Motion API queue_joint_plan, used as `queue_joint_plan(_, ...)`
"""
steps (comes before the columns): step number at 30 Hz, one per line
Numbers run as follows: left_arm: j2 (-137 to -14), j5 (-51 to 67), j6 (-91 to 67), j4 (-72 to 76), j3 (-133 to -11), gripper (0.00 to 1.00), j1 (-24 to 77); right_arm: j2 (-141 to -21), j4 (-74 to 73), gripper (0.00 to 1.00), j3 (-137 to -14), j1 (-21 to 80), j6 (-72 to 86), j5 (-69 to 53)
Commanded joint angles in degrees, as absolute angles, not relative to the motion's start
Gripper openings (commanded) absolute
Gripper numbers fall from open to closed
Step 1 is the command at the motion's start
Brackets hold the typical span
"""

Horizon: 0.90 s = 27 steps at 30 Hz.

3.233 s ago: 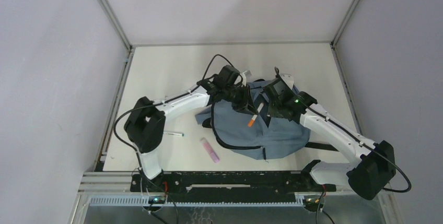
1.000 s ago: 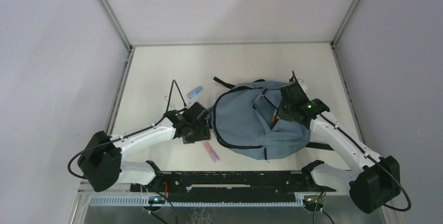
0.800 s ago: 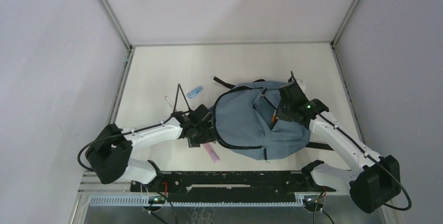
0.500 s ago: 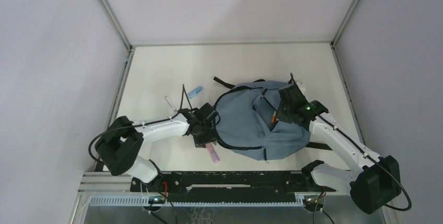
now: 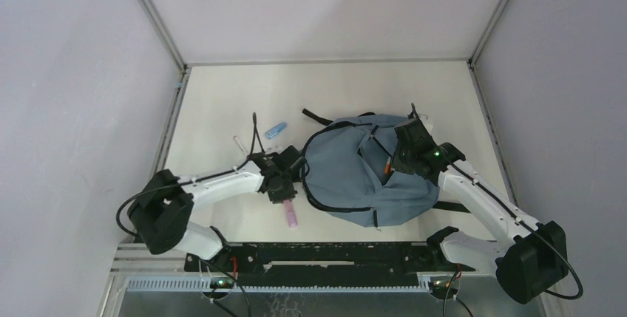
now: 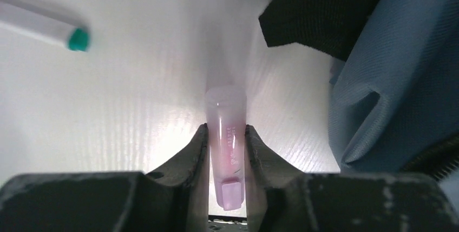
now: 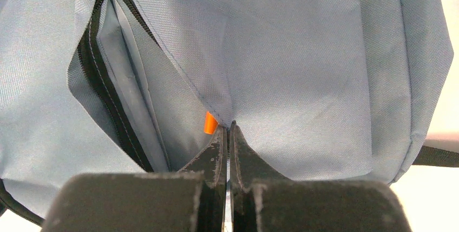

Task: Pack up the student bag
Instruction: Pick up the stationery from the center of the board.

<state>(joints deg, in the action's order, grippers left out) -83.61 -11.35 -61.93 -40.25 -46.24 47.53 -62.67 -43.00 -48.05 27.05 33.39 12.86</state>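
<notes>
Orange tip point(image 7: 210, 123) sits inside bag point(image 5: 347, 176); right hand point(image 7: 227, 140) pinches its fabric, left hand point(image 6: 227, 151) grips pink tube point(image 6: 226, 129); pen point(image 6: 38, 20), blue item point(image 5: 275, 130) unpacked.

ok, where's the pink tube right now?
Top view, left of centre: the pink tube is clamped in the left gripper, just off the bag's near-left edge.

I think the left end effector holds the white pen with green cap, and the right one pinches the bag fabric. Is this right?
Not quite. The left wrist view shows the left end effector closed on the pink tube; the pen lies apart, ungripped. The right end effector does pinch the student bag.
</notes>
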Motion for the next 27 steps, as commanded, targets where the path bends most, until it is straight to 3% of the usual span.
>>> queue_joint_plan(1,-77.69,-20.80,-60.67,-44.59,-50.76,0.08,47.65,-62.40,-42.19,0.00,-47.99,27.42,33.32,12.83)
queue_joint_plan(6,-71.66,-24.98,-55.27,-45.02,-56.19,0.06,47.72,-62.40,-42.25,0.00,-47.99,27.47,33.54,12.99)
queue_joint_plan(11,-68.67,-17.00,-46.17,-34.71,-61.00,0.04,47.64,-62.23,-42.06,0.00,-47.99,27.42,34.01,12.88)
queue_joint_plan(21,-81.77,10.21,-50.64,-16.12,-69.32,0.04,47.71,-61.28,-42.85,0.00,-48.33,27.43,35.00,12.81)
queue_joint_plan(27,-92.15,16.36,-53.44,-10.55,-76.94,0.02,47.95,-61.32,-43.30,0.00,-48.67,27.49,35.56,12.89)
